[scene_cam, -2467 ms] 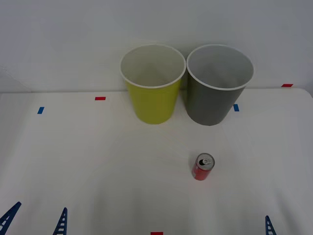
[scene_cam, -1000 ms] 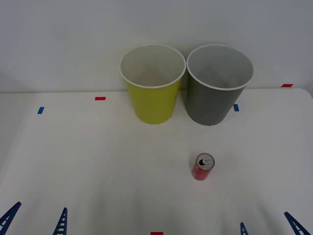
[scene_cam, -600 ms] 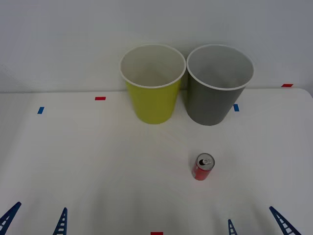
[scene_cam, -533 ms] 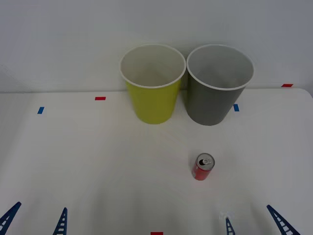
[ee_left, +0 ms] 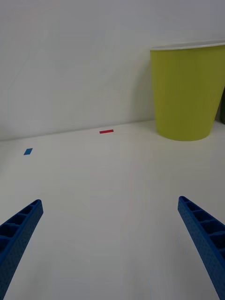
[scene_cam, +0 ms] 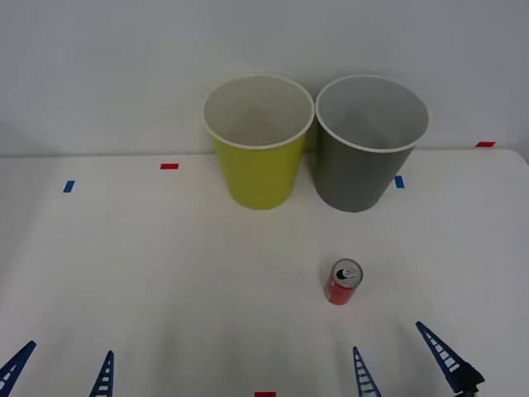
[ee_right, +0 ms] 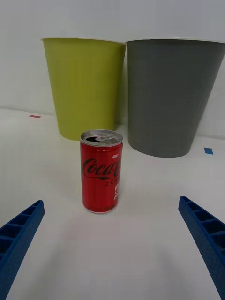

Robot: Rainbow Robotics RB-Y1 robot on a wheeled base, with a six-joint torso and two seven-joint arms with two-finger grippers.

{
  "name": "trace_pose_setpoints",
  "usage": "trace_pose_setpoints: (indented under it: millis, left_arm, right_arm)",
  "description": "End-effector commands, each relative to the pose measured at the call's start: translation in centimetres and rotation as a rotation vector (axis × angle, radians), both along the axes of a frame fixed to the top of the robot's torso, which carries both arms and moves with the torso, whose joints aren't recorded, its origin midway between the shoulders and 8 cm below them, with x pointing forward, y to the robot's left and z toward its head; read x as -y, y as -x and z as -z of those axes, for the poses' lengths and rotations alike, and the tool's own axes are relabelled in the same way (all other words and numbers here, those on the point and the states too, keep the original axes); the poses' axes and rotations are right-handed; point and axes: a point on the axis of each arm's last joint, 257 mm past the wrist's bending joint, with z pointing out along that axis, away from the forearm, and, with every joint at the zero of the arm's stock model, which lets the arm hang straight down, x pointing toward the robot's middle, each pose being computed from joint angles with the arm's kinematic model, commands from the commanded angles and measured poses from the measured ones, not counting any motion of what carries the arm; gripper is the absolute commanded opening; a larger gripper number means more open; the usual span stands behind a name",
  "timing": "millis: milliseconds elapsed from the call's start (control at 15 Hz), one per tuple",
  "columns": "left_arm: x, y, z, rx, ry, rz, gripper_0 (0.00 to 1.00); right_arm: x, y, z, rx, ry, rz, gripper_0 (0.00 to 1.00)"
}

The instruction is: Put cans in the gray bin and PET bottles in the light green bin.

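**Can standing on the table, both my grippers spread wide**

My left gripper (scene_cam: pixel 59 374) hovers well above the near left edge of the white table (scene_cam: pixel 165 273), its two blue ribbed fingers spread wide with nothing between them. Past those fingers lie a small blue tape mark (ee_left: pixel 28 151) and a red tape mark (ee_left: pixel 106 131) on the bare tabletop, well apart from me.

Further right, at the back of the table against the pale wall, stands the green bin (scene_cam: pixel 258 141), upright, white-rimmed and pale inside. Just beside it on its right stands the gray bin (scene_cam: pixel 370 142), also upright with a white rim. The two are very close together at the rims; I cannot tell whether they touch.

In front of the gray bin, toward me and well apart from both bins, stands the red can (scene_cam: pixel 343 283), upright on the table with its silver top and pull-tab facing up.

My right gripper (scene_cam: pixel 399 362) is at the near right edge, just behind the can on my side and a little to its right. Its fingers are wide apart and hold nothing. From my right wrist, the can (ee_right: pixel 101 171) stands ahead between the two spread fingers, not touched by either.
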Motion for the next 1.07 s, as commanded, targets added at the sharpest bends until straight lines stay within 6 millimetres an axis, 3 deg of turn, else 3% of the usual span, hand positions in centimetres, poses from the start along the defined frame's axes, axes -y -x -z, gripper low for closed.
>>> trace_pose_setpoints:
  millis: [67,467,800,1067]
  left_arm:
    - [0.0,0.0,0.0,0.0,0.0,0.0,1.0]
    - [0.0,0.0,0.0,0.0,0.0,0.0,1.0]
    - [0.0,0.0,0.0,0.0,0.0,0.0,1.0]
    - [0.0,0.0,0.0,0.0,0.0,0.0,1.0]
  right_arm:
    - [-1.1,-1.5,0.5,-0.025,-0.002,-0.011,1.0]
    - [-2.8,-5.9,0.3,-0.047,-0.023,-0.003,1.0]
    - [-3.6,-7.9,-0.3,-0.046,-0.047,0.008,1.0]
    - [-4.2,-9.7,0.4,-0.041,-0.069,0.024,1.0]
